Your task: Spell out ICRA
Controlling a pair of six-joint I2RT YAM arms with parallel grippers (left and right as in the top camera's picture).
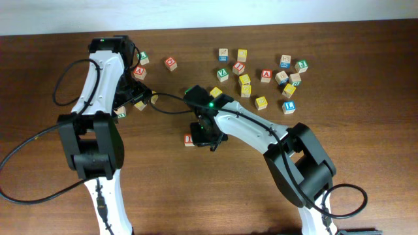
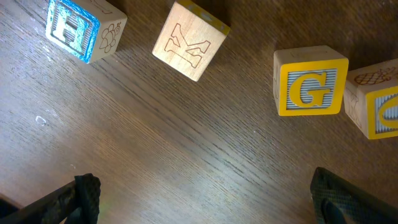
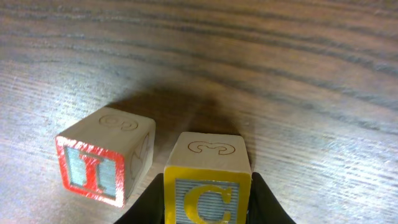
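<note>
Right wrist view: the right gripper (image 3: 208, 202) is clamping the yellow C block (image 3: 207, 180).
The red I block (image 3: 102, 163) is sitting just left of its fingers (slightly angled); the left gripper (image 2: 214, 199) is hanging spread wide.

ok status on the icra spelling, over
Right pincer shut on yellow wooden C block, beside red wooden I block. Left pincer open, holding nothing. No other block crowding the pair.

I block (image 3: 102, 165): red frame, red letter on pale blue, resting flat, turned slightly. C block (image 3: 207, 180): yellow frame, yellow letter on pale blue, just beside I, narrow gap between, pinched by right gripper (image 3: 207, 204). A block (image 1: 266, 76): red letter, well apart from both.
</note>
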